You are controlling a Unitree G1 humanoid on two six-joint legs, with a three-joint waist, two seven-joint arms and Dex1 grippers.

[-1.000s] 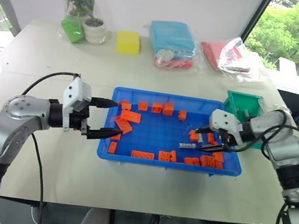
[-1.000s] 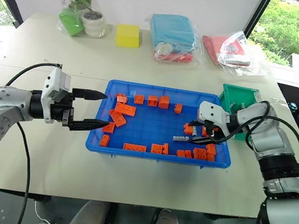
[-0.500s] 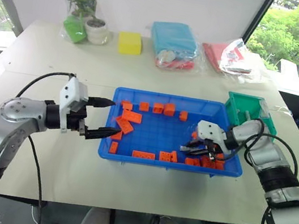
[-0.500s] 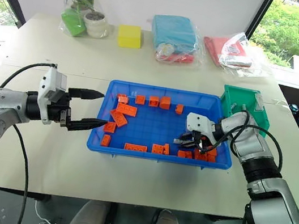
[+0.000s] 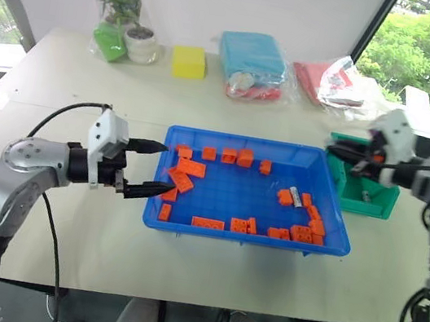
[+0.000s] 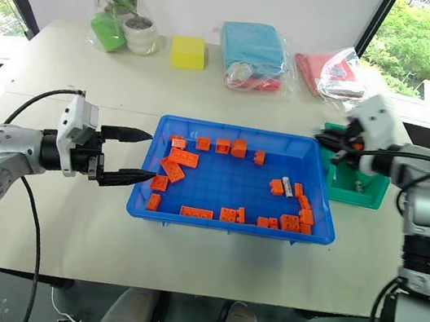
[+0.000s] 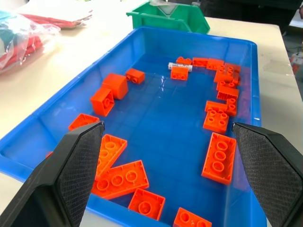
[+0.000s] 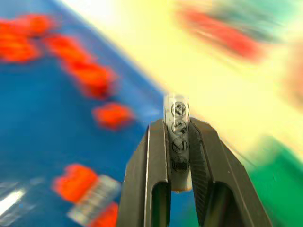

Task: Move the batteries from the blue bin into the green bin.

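Black fingers of my right tool are clamped on a silvery battery, which stands up between them in the right wrist view; from the head I see that tool raised at the left edge of the green bin, so I judge this piece is on its way in but not yet dropped. One small light object already lies on the green bin's floor, though I cannot tell for sure that it is a battery. In the blue bin, just beside the green one on the table, one more battery lies among the orange bricks near the right end, touching a brick there; I can pick out no others, but bricks could hide some. My left tool hangs at the blue bin's left rim with its fingers spread wide and nothing between them. So I reckon at least this drop and one more fetch are left.
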